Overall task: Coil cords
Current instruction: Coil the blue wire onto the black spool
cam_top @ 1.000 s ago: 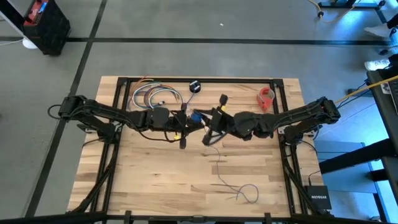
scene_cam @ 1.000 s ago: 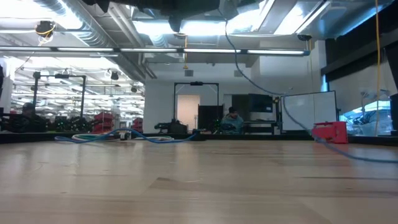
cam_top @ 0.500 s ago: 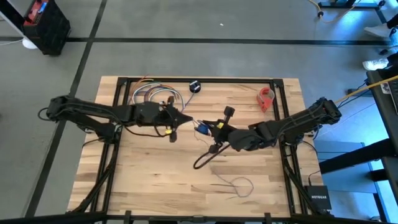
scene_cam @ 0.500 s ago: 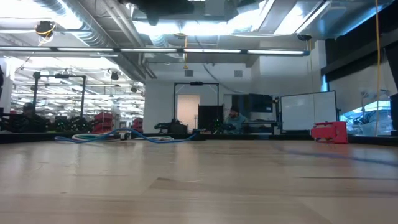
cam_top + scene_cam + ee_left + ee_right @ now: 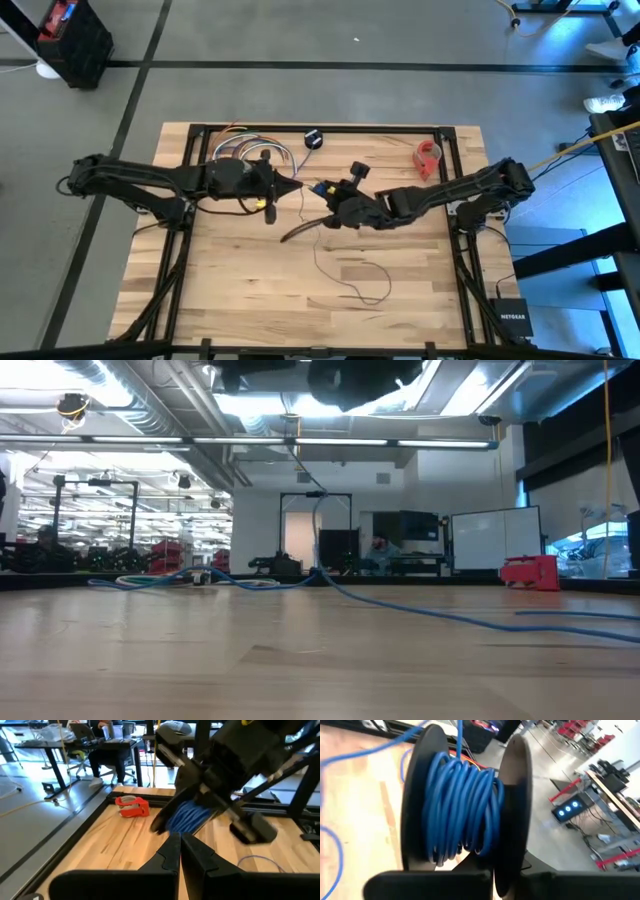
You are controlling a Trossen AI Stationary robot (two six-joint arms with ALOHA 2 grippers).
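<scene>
A very thin bluish cord (image 5: pixel 345 272) lies slack in loops on the table's near middle. It rises to the grippers and shows hanging in the low view (image 5: pixel 318 530). Part of it is wound on a black two-flanged spool (image 5: pixel 460 805), which shows above the table's middle in the high view (image 5: pixel 321 188). My right gripper (image 5: pixel 320 205) is shut on the spool. My left gripper (image 5: pixel 296 187) is shut, its tips just left of the spool, where the cord's upper end meets them. In the left wrist view (image 5: pixel 180 845) the spool (image 5: pixel 189 816) shows right ahead of them. My left gripper is shut on the cord near the spool, coming level from the table's left. Its own fingers (image 5: pixel 170 855) hide the place of contact. Below it the cord (image 5: pixel 312 240) hangs slack to the table. My right gripper holds a thin part of the spool between its two fingers. It comes from the table's right. The spool is lifted clear of the table, and one strand (image 5: pixel 458 740) leaves the windings.
A bundle of multicoloured cables (image 5: pixel 245 153) and a small black round object (image 5: pixel 313 139) lie at the table's far edge. A red object (image 5: pixel 428 157) lies at the far right. Black frame rails run along the table's sides.
My grippers have drawn apart. The left has gone a little toward the table's left edge. The right dipped toward the near edge, came back toward the middle and turned about with the spool. The cord's loops on the table have been drawn toward the middle.
</scene>
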